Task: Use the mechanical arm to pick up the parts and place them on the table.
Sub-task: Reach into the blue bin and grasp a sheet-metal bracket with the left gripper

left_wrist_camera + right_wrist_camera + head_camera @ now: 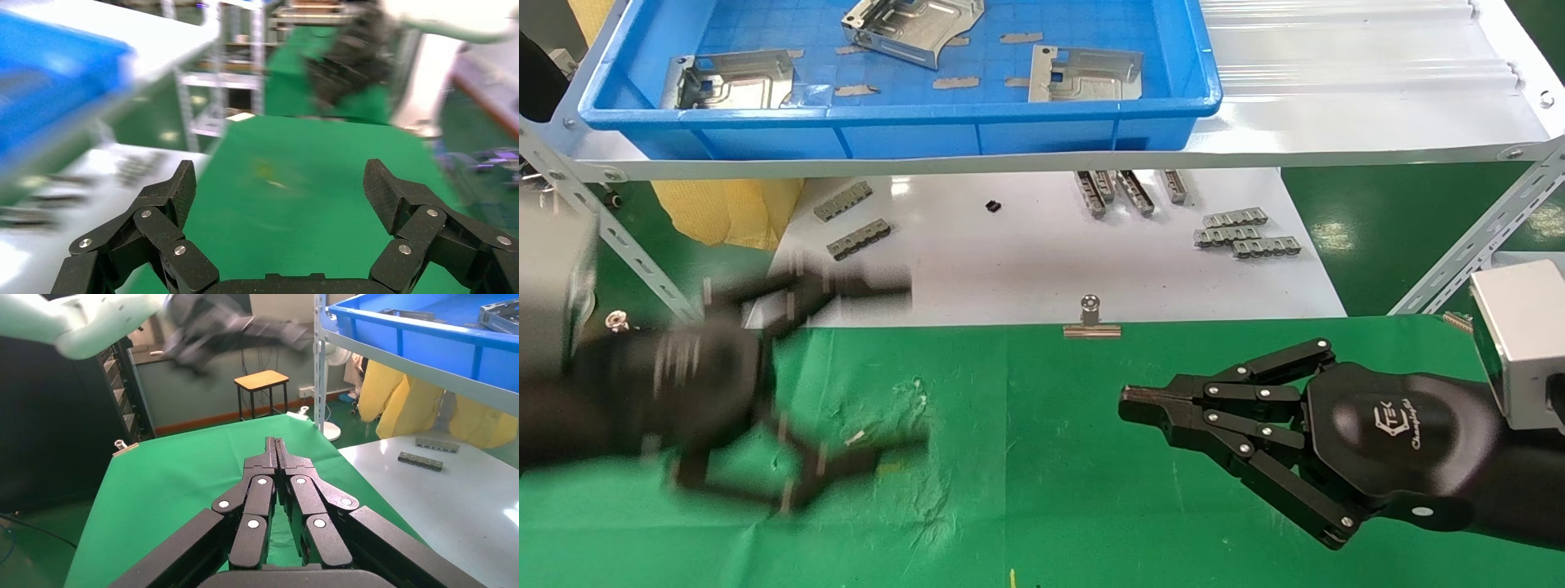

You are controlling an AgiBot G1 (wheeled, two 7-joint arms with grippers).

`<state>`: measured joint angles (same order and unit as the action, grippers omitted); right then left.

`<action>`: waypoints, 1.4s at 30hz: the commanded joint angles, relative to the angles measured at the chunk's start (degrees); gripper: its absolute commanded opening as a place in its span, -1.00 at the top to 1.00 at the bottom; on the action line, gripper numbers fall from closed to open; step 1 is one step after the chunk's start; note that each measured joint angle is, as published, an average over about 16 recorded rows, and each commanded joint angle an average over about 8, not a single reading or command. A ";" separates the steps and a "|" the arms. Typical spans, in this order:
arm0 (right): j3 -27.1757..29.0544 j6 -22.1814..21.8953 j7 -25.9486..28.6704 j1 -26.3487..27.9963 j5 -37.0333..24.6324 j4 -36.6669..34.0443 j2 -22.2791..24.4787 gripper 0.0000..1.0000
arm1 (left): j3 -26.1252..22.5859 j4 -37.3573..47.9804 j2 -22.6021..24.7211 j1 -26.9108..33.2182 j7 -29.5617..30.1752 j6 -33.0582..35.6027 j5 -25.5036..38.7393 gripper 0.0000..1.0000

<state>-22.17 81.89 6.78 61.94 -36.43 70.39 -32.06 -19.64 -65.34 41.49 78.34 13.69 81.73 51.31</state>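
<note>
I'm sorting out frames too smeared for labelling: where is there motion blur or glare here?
Head view: left gripper smeared, right gripper crisp, glare patches on the white board. Left wrist view: background streaked, fingers sharp. Right wrist view: only the far left gripper blurs.

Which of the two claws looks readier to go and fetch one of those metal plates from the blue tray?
Probably the left gripper: its fingers are spread wide and empty. The right gripper rests shut over the green table.

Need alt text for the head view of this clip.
Open left tool hovers empty over the green table, opposite the shut right tool. Behind, three silver parts lie in a blue tray on a shelf above a white board.
</note>
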 commanded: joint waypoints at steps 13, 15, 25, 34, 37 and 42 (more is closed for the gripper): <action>0.00 0.00 0.00 0.00 0.00 0.00 0.00 1.00 | -10.14 44.15 26.09 34.38 -2.22 -26.41 25.38 -1.00; 0.00 0.00 0.00 0.00 0.00 0.00 0.00 1.00 | -11.07 49.48 29.65 36.59 -2.78 -31.54 27.46 -1.00; 0.00 0.00 0.00 0.00 0.00 0.00 0.00 -0.54 | -13.85 59.85 36.28 39.58 -2.18 -42.18 31.22 0.89; 0.00 0.00 0.00 0.00 0.00 0.00 0.00 -1.00 | -15.44 60.39 36.15 38.98 -0.23 -45.80 32.08 1.00; 0.00 0.00 0.00 0.00 0.00 0.00 0.00 -1.00 | -15.90 60.37 36.17 38.84 0.22 -46.41 32.33 1.00; 0.00 0.00 0.00 0.00 0.00 0.00 0.00 -1.00 | -16.74 59.81 36.26 38.60 0.83 -46.92 32.68 1.00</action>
<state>-22.17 81.89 6.78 61.95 -36.43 70.39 -32.06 -36.31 -5.46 77.72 116.96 14.68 34.78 83.84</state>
